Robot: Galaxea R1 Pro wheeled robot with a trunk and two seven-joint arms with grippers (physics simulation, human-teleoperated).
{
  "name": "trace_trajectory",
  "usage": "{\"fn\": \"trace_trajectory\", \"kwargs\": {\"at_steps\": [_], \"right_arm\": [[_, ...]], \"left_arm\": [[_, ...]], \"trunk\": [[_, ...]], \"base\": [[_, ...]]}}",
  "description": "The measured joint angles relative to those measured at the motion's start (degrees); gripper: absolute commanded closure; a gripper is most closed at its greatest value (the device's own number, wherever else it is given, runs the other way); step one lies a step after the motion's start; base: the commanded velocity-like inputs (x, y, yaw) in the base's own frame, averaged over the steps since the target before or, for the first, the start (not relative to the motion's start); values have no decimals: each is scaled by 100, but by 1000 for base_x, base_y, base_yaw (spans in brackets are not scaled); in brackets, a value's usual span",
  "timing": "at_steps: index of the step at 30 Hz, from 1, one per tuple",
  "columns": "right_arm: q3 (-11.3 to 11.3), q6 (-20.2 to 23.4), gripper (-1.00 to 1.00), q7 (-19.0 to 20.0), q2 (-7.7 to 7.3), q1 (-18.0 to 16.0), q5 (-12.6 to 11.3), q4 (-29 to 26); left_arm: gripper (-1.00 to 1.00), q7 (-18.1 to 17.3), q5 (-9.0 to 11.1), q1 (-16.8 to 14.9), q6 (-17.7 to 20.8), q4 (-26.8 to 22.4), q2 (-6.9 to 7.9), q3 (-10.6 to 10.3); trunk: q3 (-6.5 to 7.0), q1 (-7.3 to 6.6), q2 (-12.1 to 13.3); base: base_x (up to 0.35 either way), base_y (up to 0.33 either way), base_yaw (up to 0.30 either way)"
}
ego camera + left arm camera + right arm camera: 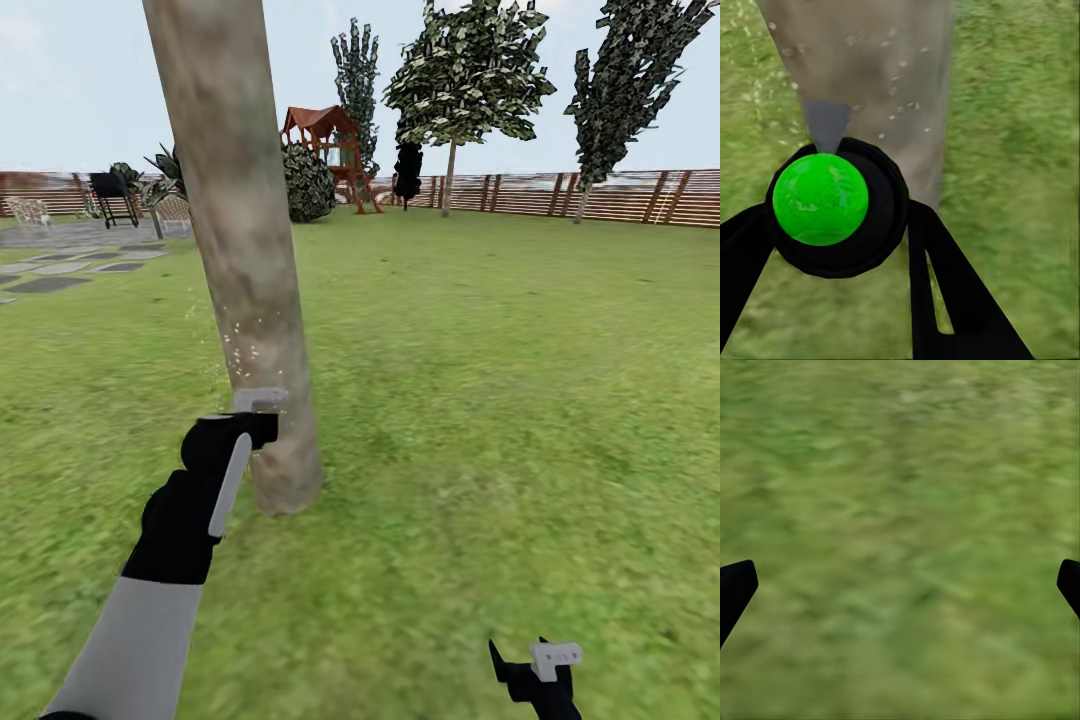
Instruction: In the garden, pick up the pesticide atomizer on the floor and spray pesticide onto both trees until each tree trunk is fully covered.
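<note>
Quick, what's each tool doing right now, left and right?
Left tool: shut on the pesticide atomizer, aimed at the tree trunk.
Right tool: open, holding nothing, over the lawn.

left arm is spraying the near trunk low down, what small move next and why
Probably lower the left end effector a little along the tree trunk. It holds the pesticide atomizer aimed at the trunk's lower part, where pale droplets speckle the bark; further down the head view shows few droplets.
</note>
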Motion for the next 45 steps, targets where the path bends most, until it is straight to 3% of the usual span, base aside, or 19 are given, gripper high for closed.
{"fn": "trace_trajectory", "kwargs": {"at_steps": [4,11,22,32,34,38,44,45], "right_arm": [[2,2,-100,0,0,0,0,0],[6,2,-100,-1,0,0,0,7],[6,2,-100,-3,0,0,0,9],[8,2,-100,-6,0,0,0,9],[9,2,-100,-6,0,0,0,9],[9,2,-100,-7,0,0,0,9],[9,2,-100,-6,1,0,0,9],[10,2,-100,-5,7,0,1,9]], "left_arm": [[100,1,-76,-11,8,0,-90,-1],[100,9,-162,79,8,7,17,40],[100,10,-158,142,1,15,31,49],[100,9,-133,535,-7,87,85,78],[100,10,-146,572,-1,87,116,94],[100,-21,-135,673,-7,88,427,359],[100,18,-98,958,-86,79,461,385],[100,32,-84,1141,-96,86,449,391]], "trunk": [[0,0,0],[0,0,0],[0,0,0],[0,0,0],[0,0,0],[0,0,0],[0,0,0],[-1,1,0]], "base": [[0,0,0],[5,-1,0],[144,-96,0],[1,-1,0],[0,0,0],[0,0,0],[0,0,0],[0,0,0]]}}
